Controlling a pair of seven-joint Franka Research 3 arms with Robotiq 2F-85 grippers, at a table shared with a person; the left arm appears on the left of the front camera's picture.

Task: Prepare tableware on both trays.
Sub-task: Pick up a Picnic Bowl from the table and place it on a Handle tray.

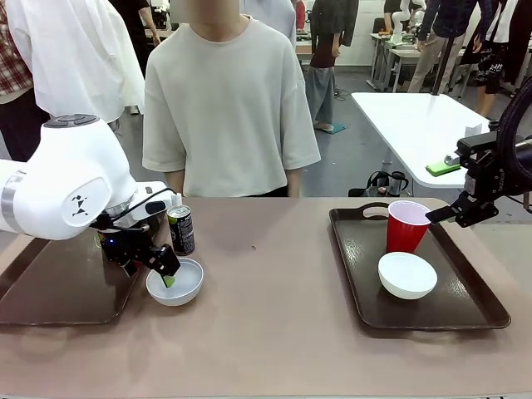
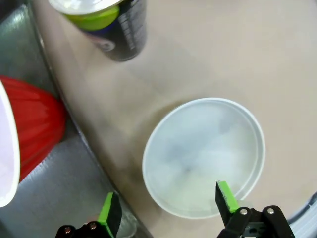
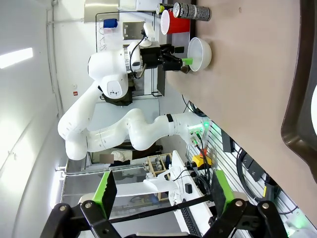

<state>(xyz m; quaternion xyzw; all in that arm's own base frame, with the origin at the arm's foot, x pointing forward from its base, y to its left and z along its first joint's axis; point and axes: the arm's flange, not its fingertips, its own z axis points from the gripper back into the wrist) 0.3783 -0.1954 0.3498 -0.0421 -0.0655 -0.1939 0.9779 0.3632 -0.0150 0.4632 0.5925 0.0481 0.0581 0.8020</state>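
Open left end effector, tips pointing down at the desk, straddling the near rim of a shallow round white bowl: one green pad inside the bowl, the other outside it. Mouth-up on bare desk, that bowl, just beside the right edge of the left tray; smooth and matt white inside.

Just behind it on the desk, a slim dark soda can, upright, long axis vertical, pale lid on top. On the left tray, a red plastic cup, ribbed wall, white inside, mouth up.

Dark brown right tray, rectangular, raised rim, cut-out handle at the far end, carrying a second red cup upright and, in front of it, a second white bowl mouth-up.

Spread and empty, the right end effector, hovering over that tray's far right side, beside the cup's rim.
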